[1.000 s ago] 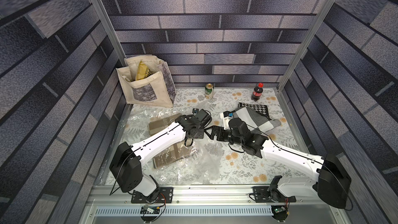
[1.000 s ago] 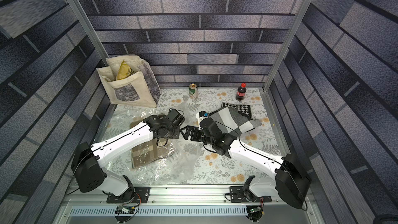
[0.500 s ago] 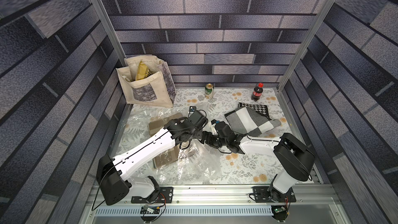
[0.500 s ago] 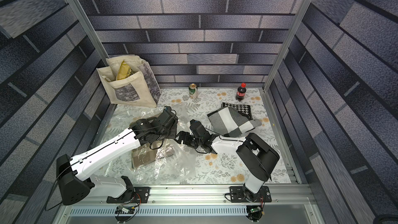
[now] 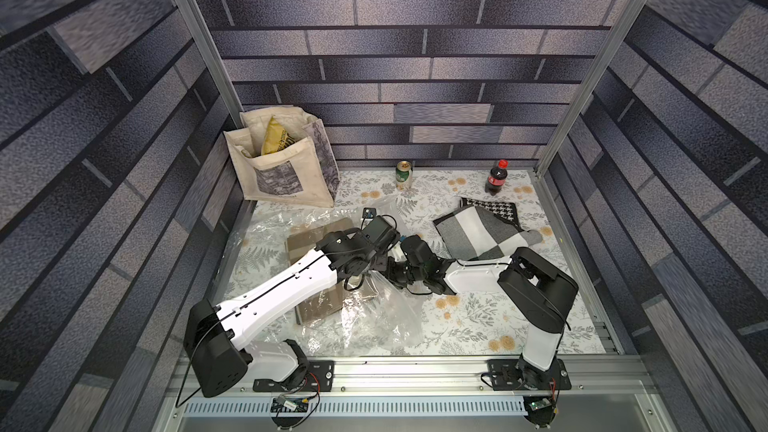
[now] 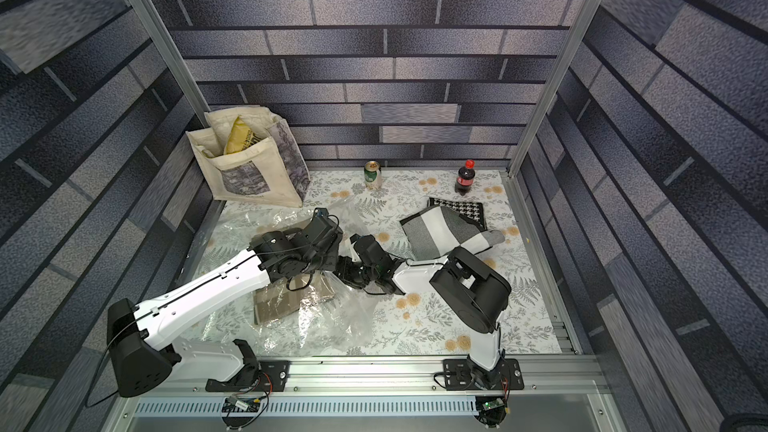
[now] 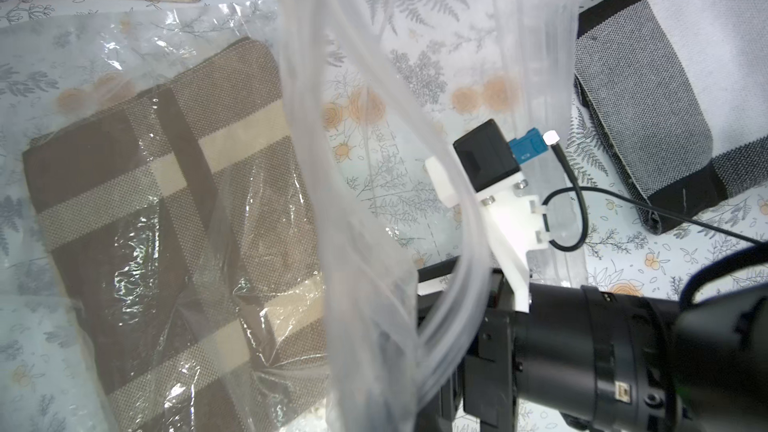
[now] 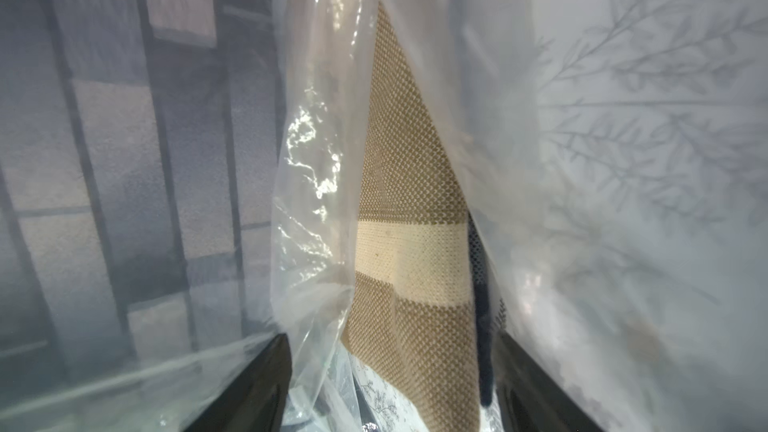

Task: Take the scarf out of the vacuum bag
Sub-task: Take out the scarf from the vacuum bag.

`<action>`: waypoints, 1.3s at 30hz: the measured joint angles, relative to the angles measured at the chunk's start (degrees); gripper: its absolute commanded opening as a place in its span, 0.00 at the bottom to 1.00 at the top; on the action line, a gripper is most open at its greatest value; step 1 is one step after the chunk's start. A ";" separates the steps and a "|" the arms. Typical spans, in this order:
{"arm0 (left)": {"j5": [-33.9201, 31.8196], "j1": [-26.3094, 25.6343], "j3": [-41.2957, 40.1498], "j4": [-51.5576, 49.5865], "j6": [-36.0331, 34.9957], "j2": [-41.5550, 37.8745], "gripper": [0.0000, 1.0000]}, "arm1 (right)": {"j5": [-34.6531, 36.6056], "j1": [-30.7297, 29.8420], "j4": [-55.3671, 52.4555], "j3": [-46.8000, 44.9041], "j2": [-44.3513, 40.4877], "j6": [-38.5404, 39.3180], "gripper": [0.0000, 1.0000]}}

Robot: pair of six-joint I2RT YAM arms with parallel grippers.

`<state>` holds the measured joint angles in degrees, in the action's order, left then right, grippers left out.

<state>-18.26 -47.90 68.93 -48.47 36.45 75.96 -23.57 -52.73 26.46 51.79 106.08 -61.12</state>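
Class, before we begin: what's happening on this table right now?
Two robot arms are working on a clear crinkly plastic vacuum bag lying on the floral tablecloth. The left gripper is shut and appears to pinch the bag's film, holding it raised. The right gripper reaches into the bag's mouth, jaws apart on either side of a folded brown-and-cream plaid scarf. The scarf is not yet out; most of it lies under the plastic.

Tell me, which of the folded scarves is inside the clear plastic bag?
The brown-and-cream plaid scarf, covered by the vacuum bag; the grey-and-white scarf and the houndstooth scarf lie uncovered.
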 measured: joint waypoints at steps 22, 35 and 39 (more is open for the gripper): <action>-0.87 0.33 -0.11 -0.57 0.00 -2.95 0.00 | -2.25 -1.99 2.12 2.54 4.85 -2.73 0.55; -0.85 0.33 -1.38 -0.09 0.00 -2.95 0.00 | -5.16 -2.05 7.10 2.67 5.25 -7.37 0.55; -0.83 0.37 -1.55 0.07 0.00 -2.95 0.00 | -3.52 -2.19 -0.35 4.28 5.11 -4.66 0.58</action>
<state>-19.09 -47.53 67.37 -48.40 36.45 73.01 -27.09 -54.92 26.11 56.07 111.20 -65.78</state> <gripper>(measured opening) 0.041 0.574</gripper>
